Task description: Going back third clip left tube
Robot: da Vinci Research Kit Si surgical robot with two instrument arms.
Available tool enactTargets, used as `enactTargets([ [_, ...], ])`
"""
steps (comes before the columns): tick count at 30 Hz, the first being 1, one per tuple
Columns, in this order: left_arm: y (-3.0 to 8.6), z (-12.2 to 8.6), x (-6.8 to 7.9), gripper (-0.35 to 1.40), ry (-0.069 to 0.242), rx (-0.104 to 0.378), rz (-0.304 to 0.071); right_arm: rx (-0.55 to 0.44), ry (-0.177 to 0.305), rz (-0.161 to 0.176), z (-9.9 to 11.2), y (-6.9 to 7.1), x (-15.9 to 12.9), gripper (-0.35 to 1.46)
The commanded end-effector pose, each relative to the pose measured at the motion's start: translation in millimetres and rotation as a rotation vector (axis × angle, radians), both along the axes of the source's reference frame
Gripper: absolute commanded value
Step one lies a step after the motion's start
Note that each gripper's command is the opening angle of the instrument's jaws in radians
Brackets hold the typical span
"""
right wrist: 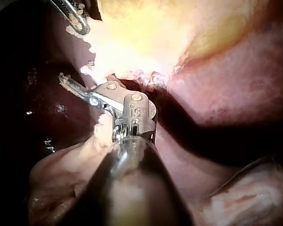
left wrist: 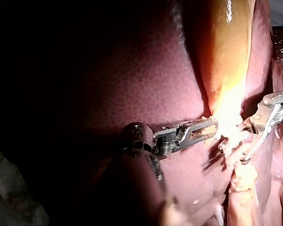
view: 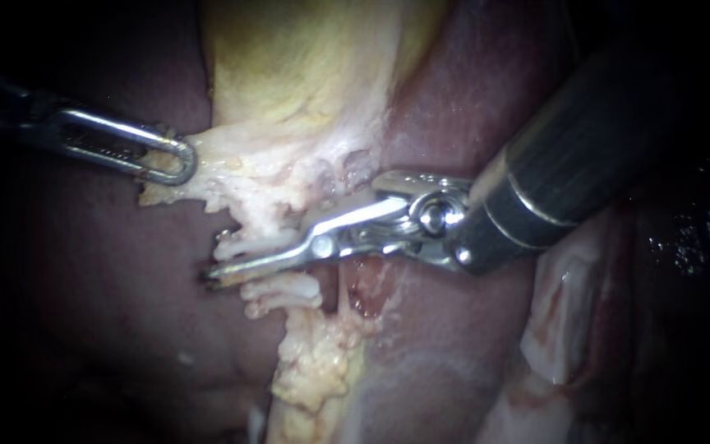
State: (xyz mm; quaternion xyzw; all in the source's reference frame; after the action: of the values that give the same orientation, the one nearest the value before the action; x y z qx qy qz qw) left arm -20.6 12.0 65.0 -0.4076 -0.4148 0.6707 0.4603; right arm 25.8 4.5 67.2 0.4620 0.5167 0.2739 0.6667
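**Right jaws lie across the left tube; withdrawal is the step in hand**

The right instrument (view: 215, 273) is seen entering from the upper right, its long thin jaws laid almost level across the left tube (view: 283, 289). The tube runs roughly up and down, from the gallbladder (view: 289, 74) toward the fatty strand below, so jaws and tube cross nearly at right angles. Pale tube is shown on both sides of the jaws, close to their tips. In the left wrist view a slim gap is seen between these jaws, so they are judged released, with the tube lying between them rather than pinched. A retreat along the shaft's own line, toward the upper right, is judged to be called for. The tube looks pale, ragged and soft; pale clips can be made out on it. The left instrument (view: 182, 160) is clenched on the gallbladder's pale lower edge, well apart from the right jaws, over the liver (view: 84, 271).
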Motion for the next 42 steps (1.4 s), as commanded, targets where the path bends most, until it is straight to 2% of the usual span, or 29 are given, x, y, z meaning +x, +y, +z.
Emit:
enactTargets([
  [1, 0.0, 0.0, 0.0, -0.35, 0.000, 0.000, 0.000, -0.010, 0.000, 0.002, 0.4, 0.0, 0.0, 0.48],
  [8, 0.0, -0.1, 0.0, -0.35, 0.000, 0.000, 0.000, -0.031, -0.002, 0.000, 3.7, -0.6, -0.3, 0.46],
  [13, 0.0, -0.3, 0.0, -0.35, 0.000, 0.001, -0.001, -0.066, -0.028, 0.054, 4.3, 0.1, -0.6, 0.49],
  [23, 0.0, -0.4, 0.0, -0.35, 0.001, 0.000, -0.003, -0.145, -0.031, 0.094, 2.6, 1.7, -3.0, 0.50],
  [30, -0.1, -0.4, 0.0, -0.35, 0.001, 0.000, -0.003, -0.194, -0.031, 0.105, 1.2, 0.4, -5.4, 0.48],
  [35, -0.1, -0.4, 0.0, -0.35, 0.001, 0.000, -0.003, -0.246, -0.050, 0.140, -0.2, -0.2, -6.0, 0.50],
  [42, -0.1, -0.4, 0.0, -0.35, 0.001, 0.000, -0.003, -0.279, -0.035, 0.129, -0.7, -0.6, -7.3, 0.50],
])
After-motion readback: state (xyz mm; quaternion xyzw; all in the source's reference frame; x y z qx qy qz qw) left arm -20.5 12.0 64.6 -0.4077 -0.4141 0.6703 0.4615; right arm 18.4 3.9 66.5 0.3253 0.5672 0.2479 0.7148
